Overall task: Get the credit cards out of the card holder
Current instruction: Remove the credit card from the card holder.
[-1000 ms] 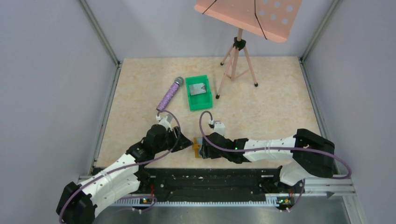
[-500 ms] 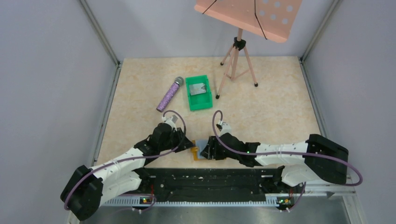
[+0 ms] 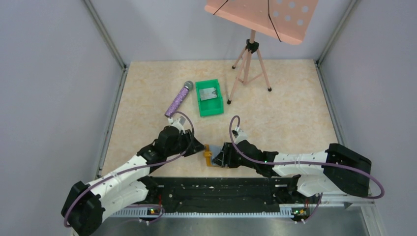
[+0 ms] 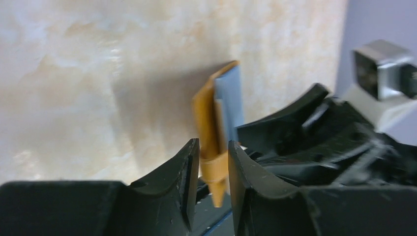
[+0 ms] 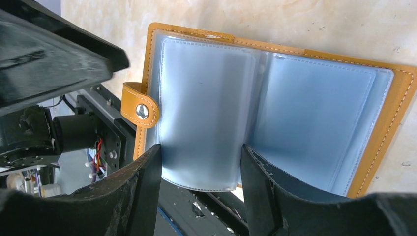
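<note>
— Two halves of the holder [image 5: 275, 113] are held spread open above the table [image 3: 285, 108], in the right gripper [image 5: 200, 150]. How do its jaws stand?
— About half open, one on each side of a blue-grey pocket leaf. The leaf is pinched.
— And the left gripper [image 4: 212, 145]?
— Its jaws are nearly closed. The holder's tab [image 5: 140, 110] shows in the narrow gap, but I cannot tell whether it is pinched or lies just past the tips.
— Any cards in the pockets?
— Cannot tell; the pockets are cloudy.
— Further out?
— Well beyond both jaws, a grey card [image 3: 210, 92] lies in the green bin [image 3: 210, 106]. A purple mic [image 3: 178, 99] lies just left of the bin, and a stand [image 3: 252, 64] is to its right.
</note>
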